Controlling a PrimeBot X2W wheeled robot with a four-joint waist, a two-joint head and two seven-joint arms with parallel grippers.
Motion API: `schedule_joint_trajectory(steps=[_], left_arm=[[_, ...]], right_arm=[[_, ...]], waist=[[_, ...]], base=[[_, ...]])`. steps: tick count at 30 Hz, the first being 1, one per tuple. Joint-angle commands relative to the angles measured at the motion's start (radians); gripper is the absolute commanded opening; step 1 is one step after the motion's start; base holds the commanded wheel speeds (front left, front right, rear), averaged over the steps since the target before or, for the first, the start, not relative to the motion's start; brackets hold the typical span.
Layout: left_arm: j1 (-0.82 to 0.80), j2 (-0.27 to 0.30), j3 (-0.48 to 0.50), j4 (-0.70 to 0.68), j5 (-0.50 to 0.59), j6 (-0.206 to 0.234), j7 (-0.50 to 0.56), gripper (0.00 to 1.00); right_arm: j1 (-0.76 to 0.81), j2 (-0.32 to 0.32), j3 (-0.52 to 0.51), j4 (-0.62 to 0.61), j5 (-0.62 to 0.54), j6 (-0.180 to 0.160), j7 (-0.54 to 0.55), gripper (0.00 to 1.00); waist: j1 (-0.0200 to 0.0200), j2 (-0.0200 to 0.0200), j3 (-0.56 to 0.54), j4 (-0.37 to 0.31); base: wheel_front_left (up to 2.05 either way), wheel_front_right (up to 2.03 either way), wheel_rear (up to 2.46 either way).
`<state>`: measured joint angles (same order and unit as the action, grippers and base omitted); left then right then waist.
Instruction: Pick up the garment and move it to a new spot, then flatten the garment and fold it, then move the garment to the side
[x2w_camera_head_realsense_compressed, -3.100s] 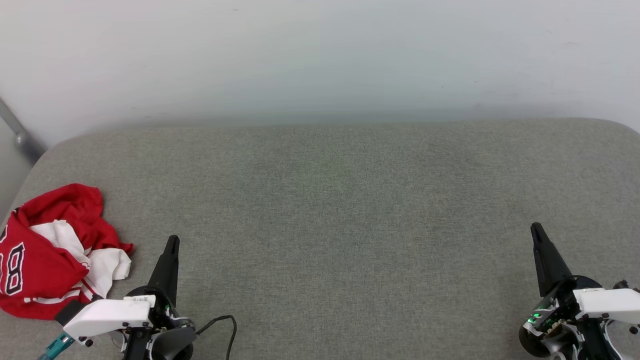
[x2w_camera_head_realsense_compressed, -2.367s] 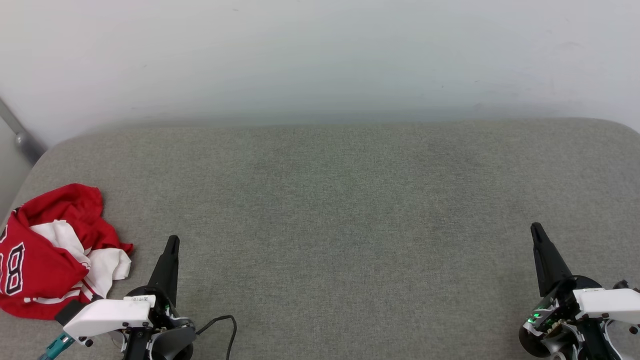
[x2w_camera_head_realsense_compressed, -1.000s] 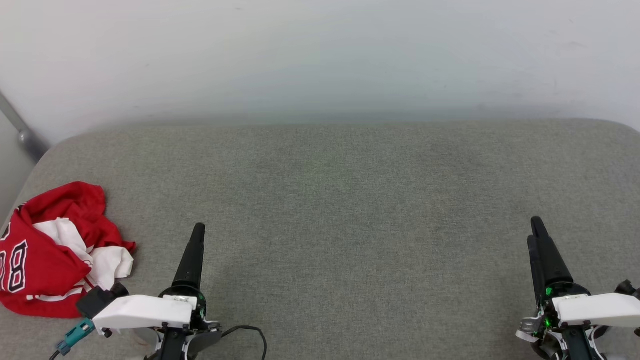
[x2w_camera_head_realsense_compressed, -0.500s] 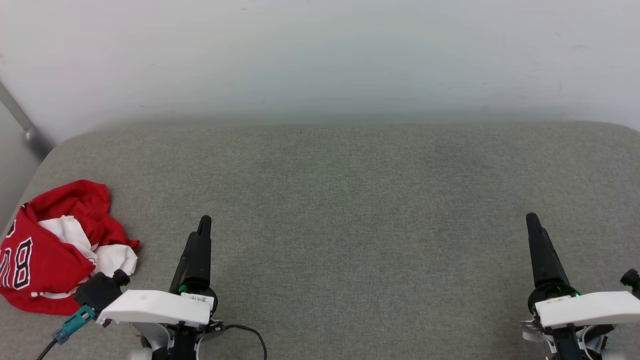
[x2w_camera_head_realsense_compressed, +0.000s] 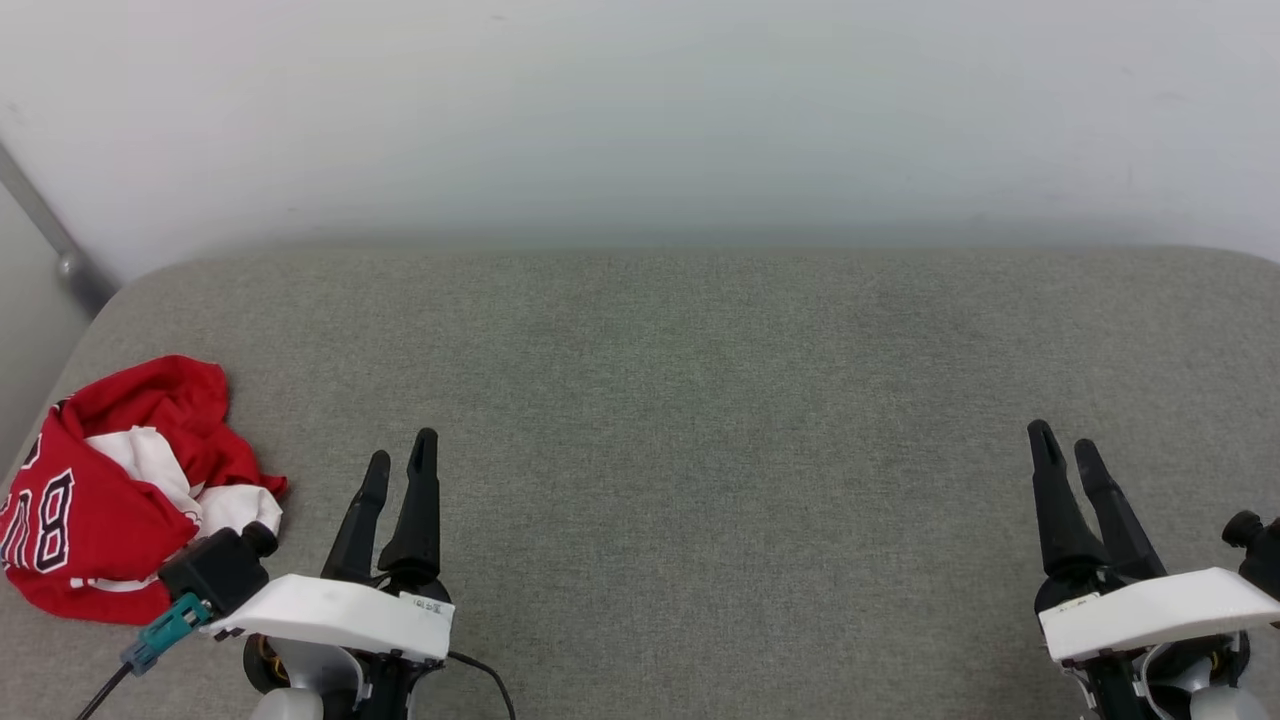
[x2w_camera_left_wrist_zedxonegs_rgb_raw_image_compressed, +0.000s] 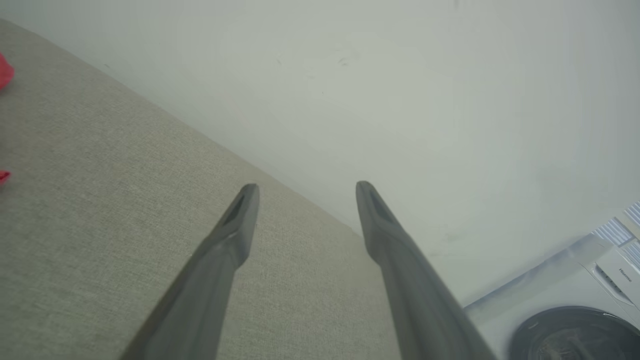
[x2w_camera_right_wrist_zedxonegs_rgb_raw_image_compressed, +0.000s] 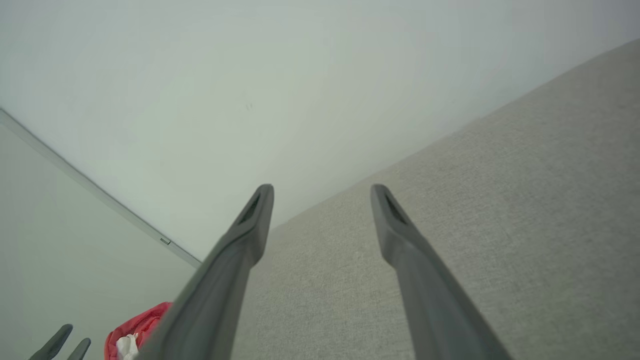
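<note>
Since my left fingers (x2w_camera_head_realsense_compressed: 420, 500) are spread and hold nothing, I look left of them — the garment (x2w_camera_head_realsense_compressed: 90, 500) lies crumpled near them at the left edge of the surface (x2w_camera_head_realsense_compressed: 700, 400), well apart from my right fingers (x2w_camera_head_realsense_compressed: 1052, 500), spread and empty too.

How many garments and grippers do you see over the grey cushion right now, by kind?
Garments: 1, the garment, crumpled at the left.
Grippers: 2, left gripper and right gripper, both open.
Total: 3

The shirt (x2w_camera_head_realsense_compressed: 90, 520) is soft, creased cloth; the bench (x2w_camera_head_realsense_compressed: 700, 400) matt, coarse-woven grey fabric; left hand (x2w_camera_head_realsense_compressed: 402, 448) and right hand (x2w_camera_head_realsense_compressed: 1060, 438) smooth matt black plastic.
</note>
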<state>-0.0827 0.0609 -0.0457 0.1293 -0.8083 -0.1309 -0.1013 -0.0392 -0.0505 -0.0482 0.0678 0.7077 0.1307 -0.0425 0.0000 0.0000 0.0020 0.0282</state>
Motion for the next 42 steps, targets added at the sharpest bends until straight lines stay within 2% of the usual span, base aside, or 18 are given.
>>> schedule_joint_trajectory(steps=[1, 25, 42], left_arm=[[-0.005, 0.012, -0.007, -0.012, 0.039, 0.000, -0.010, 1.00], [-0.024, 0.036, -0.054, 0.015, 0.320, 0.000, -0.072, 1.00], [-0.035, 0.047, -0.074, 0.052, 0.484, 0.000, -0.110, 1.00]], right_arm=[[-0.004, 0.000, 0.000, -0.020, -0.037, 0.000, 0.003, 1.00], [0.011, 0.000, -0.014, -0.058, -0.320, 0.000, 0.008, 1.00], [0.037, 0.000, -0.041, -0.066, -0.457, 0.000, 0.013, 1.00]], waist=[[0.0000, 0.0000, 0.000, 0.001], [0.0000, 0.0000, -0.001, 0.013], [0.0000, 0.0000, -0.002, 0.014]], base=[[0.00, 0.00, 0.00], [0.00, 0.00, 0.00], [0.00, 0.00, 0.00]])
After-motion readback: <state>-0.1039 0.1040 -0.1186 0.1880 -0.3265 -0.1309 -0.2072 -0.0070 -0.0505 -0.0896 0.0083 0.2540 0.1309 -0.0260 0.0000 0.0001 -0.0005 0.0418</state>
